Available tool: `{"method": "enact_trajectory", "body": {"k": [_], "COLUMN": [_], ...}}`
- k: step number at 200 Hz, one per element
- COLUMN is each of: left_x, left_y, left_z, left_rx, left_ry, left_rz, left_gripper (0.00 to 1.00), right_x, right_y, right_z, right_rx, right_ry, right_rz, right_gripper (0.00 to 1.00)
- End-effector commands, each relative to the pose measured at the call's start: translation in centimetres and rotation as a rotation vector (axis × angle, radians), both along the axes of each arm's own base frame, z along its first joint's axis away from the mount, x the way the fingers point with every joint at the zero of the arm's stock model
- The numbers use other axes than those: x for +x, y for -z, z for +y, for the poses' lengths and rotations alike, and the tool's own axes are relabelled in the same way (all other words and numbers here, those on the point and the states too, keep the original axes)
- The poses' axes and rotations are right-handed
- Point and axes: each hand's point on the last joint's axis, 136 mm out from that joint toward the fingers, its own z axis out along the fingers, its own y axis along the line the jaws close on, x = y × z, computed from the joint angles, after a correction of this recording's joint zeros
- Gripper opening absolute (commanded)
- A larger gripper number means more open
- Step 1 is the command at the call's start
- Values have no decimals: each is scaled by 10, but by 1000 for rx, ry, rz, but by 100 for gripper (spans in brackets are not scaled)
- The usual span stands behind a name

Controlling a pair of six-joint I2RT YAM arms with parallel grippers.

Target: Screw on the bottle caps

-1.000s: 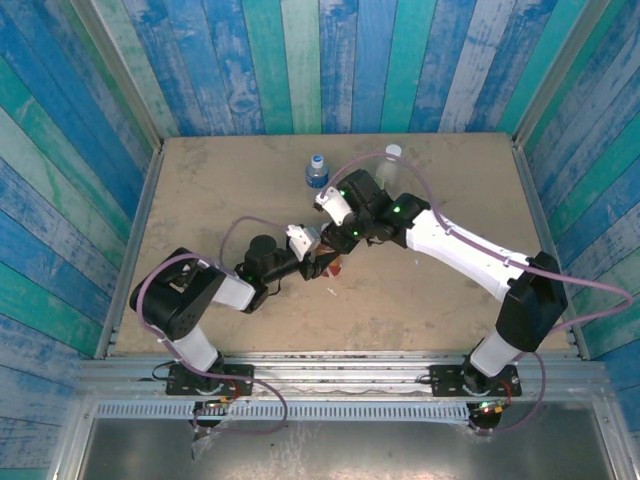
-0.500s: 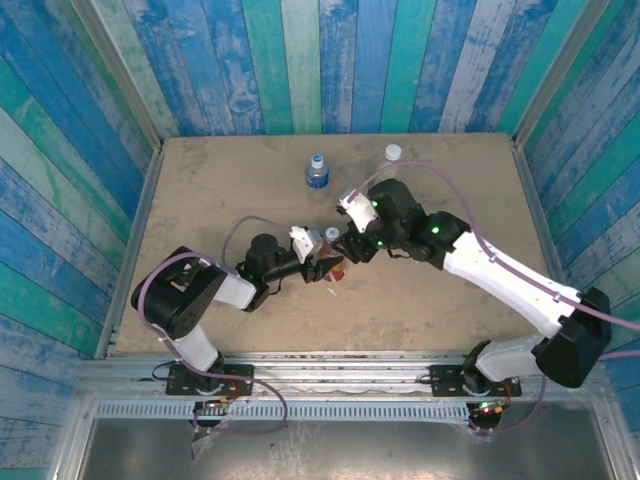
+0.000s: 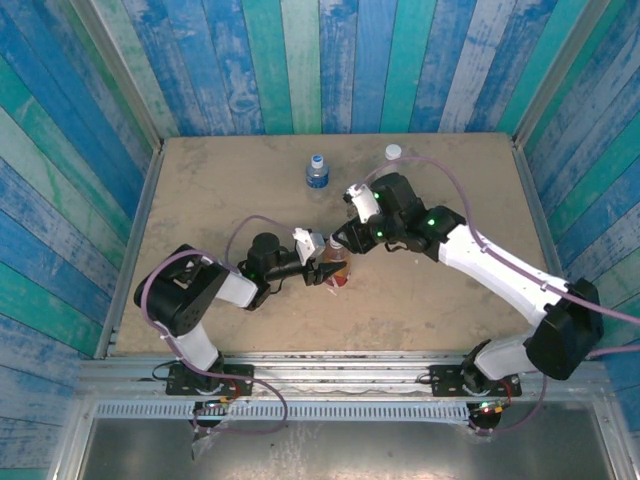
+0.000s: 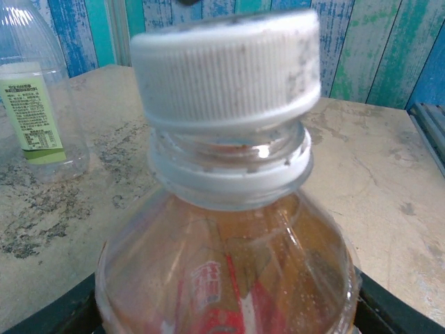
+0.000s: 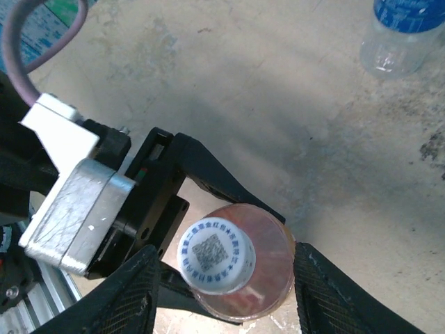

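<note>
Left gripper [image 3: 331, 272] clamped; right gripper [image 3: 340, 244] poised just above, jaws apart.

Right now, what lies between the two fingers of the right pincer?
In the right wrist view, the white ribbed plastic cap sits there on the clear plastic bottle of orange liquid, apart from both fingers; the left pincer holds that bottle.

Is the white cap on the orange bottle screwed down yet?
Not fully: the white cap sits tilted on the orange bottle, with bare neck thread showing under its rim.
</note>
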Motion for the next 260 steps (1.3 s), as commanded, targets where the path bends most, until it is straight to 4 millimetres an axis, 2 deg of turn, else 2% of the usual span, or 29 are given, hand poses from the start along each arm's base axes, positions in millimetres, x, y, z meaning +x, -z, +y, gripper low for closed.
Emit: {"method": "enact_trajectory", "body": {"k": [1, 52, 86, 125, 199, 260], "left_x": [-1, 0, -1, -1, -2, -2], "left_y": [20, 23, 22, 21, 21, 21], "left_z": [-2, -2, -3, -2, -3, -3], "left_rx": [38, 46, 43, 44, 44, 43], "left_ry": [5, 3, 9, 7, 15, 20], "left_rz": [61, 65, 65, 62, 63, 64], "left_gripper": [60, 60, 60, 60, 60, 60], "right_x": [1, -6, -12, -10, -20, -32], "right_y": [-1, 19, 32, 53, 87, 125], "right_z": [4, -2, -10, -21, -32, -47], "right_rx": [9, -20, -36, -50, -51, -99], "right_ry": [-16, -15, -4, 42, 86, 115], "right_rz": [40, 88, 114, 147, 215, 247], "right_gripper": [50, 38, 35, 32, 28, 24]}}
